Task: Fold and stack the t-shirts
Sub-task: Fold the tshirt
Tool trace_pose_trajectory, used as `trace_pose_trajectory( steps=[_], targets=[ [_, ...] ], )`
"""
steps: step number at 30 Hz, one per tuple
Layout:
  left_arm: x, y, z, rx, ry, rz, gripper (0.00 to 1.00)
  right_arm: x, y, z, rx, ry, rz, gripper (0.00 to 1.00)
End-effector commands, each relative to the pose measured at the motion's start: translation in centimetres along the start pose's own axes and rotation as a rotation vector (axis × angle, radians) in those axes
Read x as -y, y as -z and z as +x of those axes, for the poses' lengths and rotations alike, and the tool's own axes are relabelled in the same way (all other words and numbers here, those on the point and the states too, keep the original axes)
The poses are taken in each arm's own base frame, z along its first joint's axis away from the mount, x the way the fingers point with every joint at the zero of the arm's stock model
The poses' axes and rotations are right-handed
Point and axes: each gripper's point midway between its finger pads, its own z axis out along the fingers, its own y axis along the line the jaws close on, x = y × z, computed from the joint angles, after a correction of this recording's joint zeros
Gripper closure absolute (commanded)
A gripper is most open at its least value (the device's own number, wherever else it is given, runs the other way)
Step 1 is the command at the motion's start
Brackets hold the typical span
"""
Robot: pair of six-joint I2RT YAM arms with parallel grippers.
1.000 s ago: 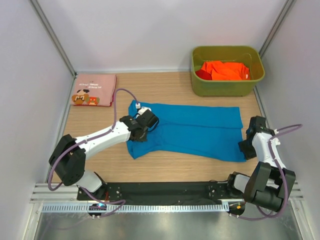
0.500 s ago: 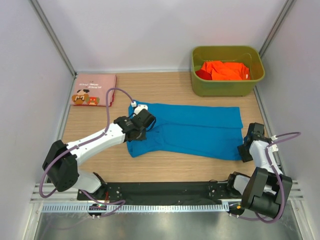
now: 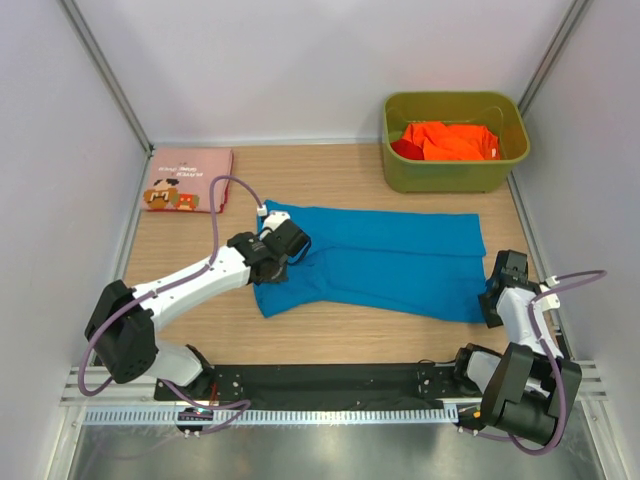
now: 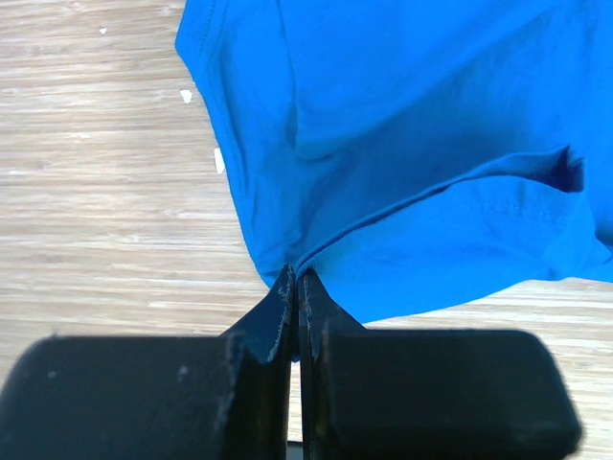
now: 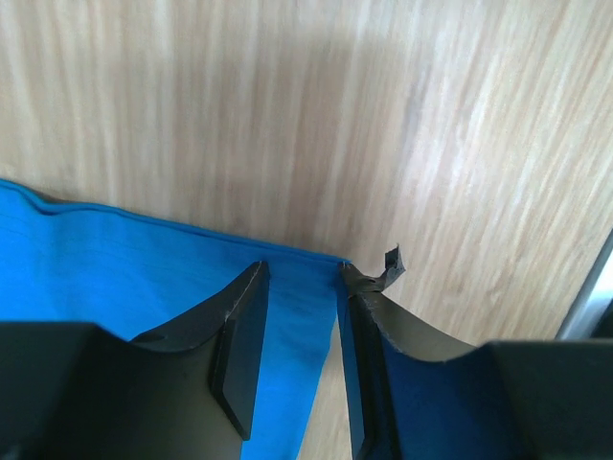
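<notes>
A bright blue t-shirt (image 3: 390, 258) lies spread across the middle of the table. My left gripper (image 3: 290, 245) is shut on a fold at its left edge, and the left wrist view shows the cloth (image 4: 402, 115) pinched at the jaw tips (image 4: 298, 276). My right gripper (image 3: 491, 295) sits at the shirt's near right corner. It is open, with the blue corner (image 5: 115, 259) lying flat between its fingers (image 5: 302, 271). A folded pink t-shirt (image 3: 188, 180) with brown print rests at the back left. Orange (image 3: 455, 140) and red (image 3: 405, 148) t-shirts lie in the bin.
The olive-green bin (image 3: 455, 180) stands at the back right corner. Grey walls close in the table on the left, back and right. Bare wood shows in front of the blue shirt and between it and the pink one.
My right gripper has come down to the shirt's near right corner and its jaws have narrowed a little. My left gripper has drawn slightly left with the cloth.
</notes>
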Motion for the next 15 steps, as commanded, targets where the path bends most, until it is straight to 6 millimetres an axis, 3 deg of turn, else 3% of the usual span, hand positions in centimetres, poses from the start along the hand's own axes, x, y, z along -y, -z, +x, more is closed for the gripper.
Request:
trace_pose_trajectory(
  steps=[1,6,9,15],
  targets=[
    [-0.7,1.0,-1.7,0.057,0.046,-0.027,1.00,0.2,-0.4,0.6,-0.012,-0.023,-0.004,0.59],
    [-0.3,1.1,-1.8,0.048,0.049,-0.013,1.00,0.7,-0.7,0.9,-0.014,-0.034,0.019,0.61],
    [-0.3,1.3,-2.1,0.058,0.058,-0.008,1.00,0.7,-0.7,0.7,-0.011,-0.027,0.028,0.99],
    [-1.9,2.5,-4.7,0.154,0.014,-0.077,1.00,-0.9,1.9,-2.4,0.081,-0.004,-0.060,0.99]
  ],
)
